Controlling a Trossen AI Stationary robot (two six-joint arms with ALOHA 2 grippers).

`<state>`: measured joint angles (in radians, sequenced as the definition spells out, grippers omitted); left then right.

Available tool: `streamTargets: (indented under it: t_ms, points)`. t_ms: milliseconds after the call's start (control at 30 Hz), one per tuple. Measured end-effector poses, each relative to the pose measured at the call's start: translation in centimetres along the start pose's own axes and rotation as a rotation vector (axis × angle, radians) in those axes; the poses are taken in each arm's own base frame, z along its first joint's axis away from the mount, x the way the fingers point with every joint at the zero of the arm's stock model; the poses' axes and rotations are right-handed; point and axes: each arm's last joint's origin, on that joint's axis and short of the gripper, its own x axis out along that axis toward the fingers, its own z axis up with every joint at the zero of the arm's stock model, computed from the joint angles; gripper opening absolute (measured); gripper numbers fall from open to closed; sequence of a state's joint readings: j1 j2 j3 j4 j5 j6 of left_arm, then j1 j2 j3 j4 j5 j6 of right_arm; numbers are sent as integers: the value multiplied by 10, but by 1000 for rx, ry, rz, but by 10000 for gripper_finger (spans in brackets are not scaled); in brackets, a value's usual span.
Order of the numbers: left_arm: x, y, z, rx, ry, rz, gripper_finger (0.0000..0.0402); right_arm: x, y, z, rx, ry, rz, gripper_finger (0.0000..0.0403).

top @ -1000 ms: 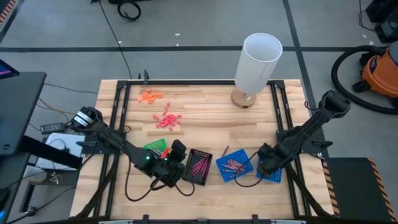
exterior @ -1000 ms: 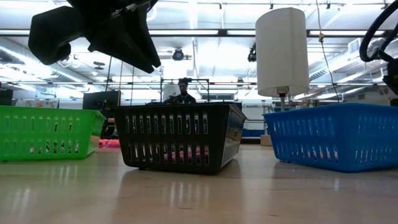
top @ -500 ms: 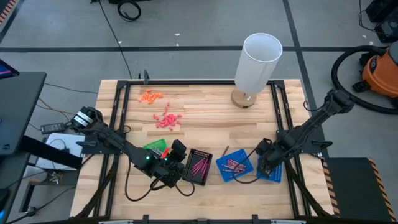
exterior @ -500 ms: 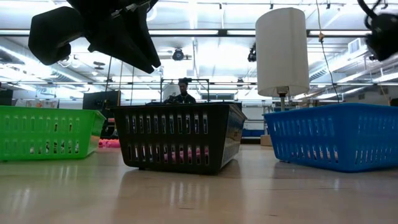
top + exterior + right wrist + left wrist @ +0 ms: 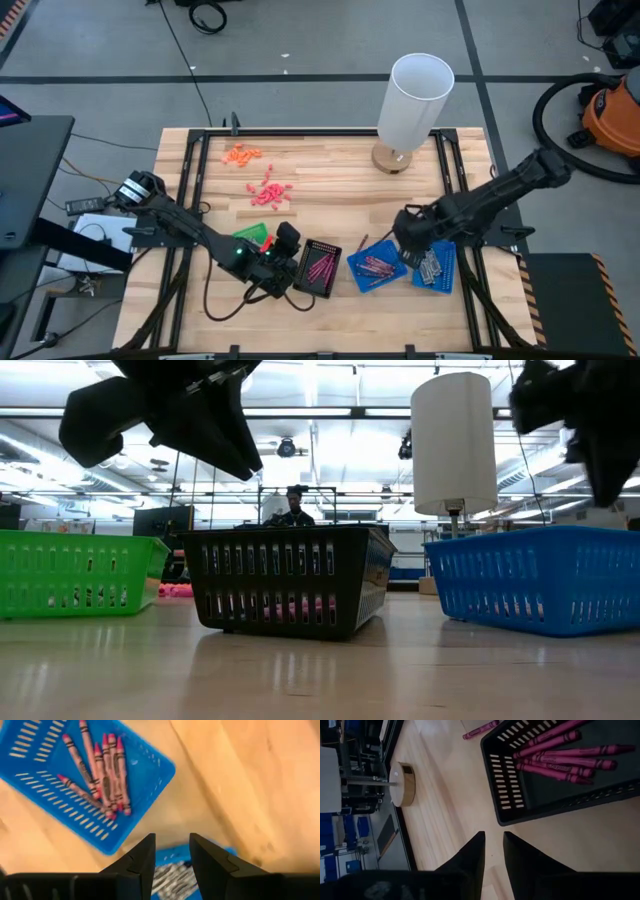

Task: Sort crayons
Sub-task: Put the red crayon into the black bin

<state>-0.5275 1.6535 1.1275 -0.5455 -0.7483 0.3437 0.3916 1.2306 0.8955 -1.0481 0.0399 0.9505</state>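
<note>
Pink-magenta crayons lie in a black tray. More pink crayons lie in a blue tray, and grey crayons in a second blue tray to its right. One loose pink crayon lies on the wood between the trays. My left gripper hovers at the black tray's left side, its fingers a little apart with nothing between them. My right gripper hangs above the gap between the two blue trays, pointing down, open and empty.
A green tray stands left of the black one. A tall white cylinder on a round wooden foot stands at the far right. Orange bits and coral-red bits lie at the far left. Bare wood lies mid-table.
My right gripper has risen from over the right blue tray and swung toward the table's left, turning as it went. It now hangs between the two blue trays, and the grey crayons in the right one show uncovered.
</note>
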Motion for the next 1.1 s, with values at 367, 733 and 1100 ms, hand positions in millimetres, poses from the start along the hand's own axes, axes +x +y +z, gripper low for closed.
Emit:
streamTargets:
  t_ms: [367, 733, 1100]
  points:
    - [1, 1, 0, -1, 3, 0, 77, 25, -8, 34, -240, 24, -63, 128]
    - [2, 2, -1, -14, 7, 2, 77, 48, 4, 81, -602, -45, -40, 128]
    - [2, 2, -2, -18, 13, -1, 77, 76, 28, 126, -1056, 70, -26, 128]
